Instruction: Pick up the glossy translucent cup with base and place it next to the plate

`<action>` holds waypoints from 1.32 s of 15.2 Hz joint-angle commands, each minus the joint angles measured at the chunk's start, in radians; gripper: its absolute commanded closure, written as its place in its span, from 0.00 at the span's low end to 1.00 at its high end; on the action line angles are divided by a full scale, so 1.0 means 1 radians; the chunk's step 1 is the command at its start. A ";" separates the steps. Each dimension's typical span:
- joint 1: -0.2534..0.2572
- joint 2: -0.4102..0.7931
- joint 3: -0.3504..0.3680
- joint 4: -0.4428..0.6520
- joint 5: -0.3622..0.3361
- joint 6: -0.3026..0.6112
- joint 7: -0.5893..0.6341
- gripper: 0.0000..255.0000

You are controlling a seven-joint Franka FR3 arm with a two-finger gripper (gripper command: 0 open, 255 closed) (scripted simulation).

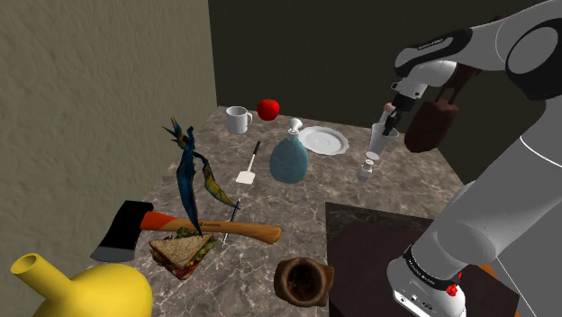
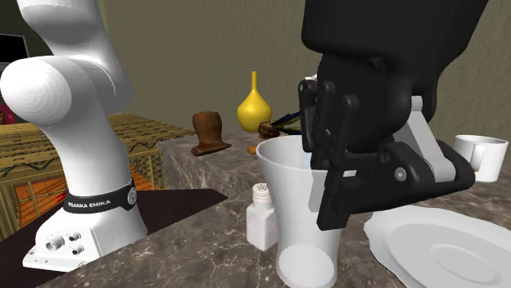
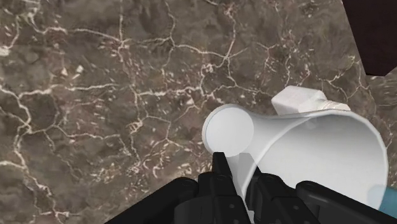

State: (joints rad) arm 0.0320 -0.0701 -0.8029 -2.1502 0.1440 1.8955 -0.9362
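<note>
Black blocky pincer pinches the thin rim of the glossy, pale, tapered cup. That cup stands upright on the veined brown marble table, between a small white shaker and a smooth round plate.

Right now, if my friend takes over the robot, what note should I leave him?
Claw: at the cup's rim; I can't tell whether it grips.
Cup: upright, beside a white shaker, with the plate close by on the marble table.
Done: the claw is at the cup.
Left: check the grip, lift, set the cup next to the plate, let go.
</note>
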 commanded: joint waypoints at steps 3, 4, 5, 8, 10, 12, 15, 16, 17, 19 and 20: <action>0.000 0.030 -0.006 -0.031 0.024 0.050 -0.027 1.00; 0.000 0.039 -0.007 -0.038 0.031 0.061 -0.034 1.00; -0.001 0.048 -0.008 -0.045 0.039 0.073 -0.042 1.00; -0.001 0.057 -0.008 -0.051 0.047 0.085 -0.050 1.00; -0.001 0.057 -0.008 -0.051 0.047 0.085 -0.050 1.00; -0.001 0.057 -0.008 -0.051 0.047 0.085 -0.050 1.00; -0.001 0.057 -0.008 -0.051 0.047 0.085 -0.050 0.00; -0.001 0.057 -0.008 -0.051 0.047 0.085 -0.050 0.00; -0.001 0.057 -0.008 -0.051 0.047 0.085 -0.050 0.00; -0.001 0.057 -0.008 -0.051 0.047 0.085 -0.050 0.00; -0.001 0.057 -0.008 -0.051 0.047 0.085 -0.050 0.00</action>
State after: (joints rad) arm 0.0309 -0.0127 -0.8114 -2.2012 0.1907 1.9802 -0.9858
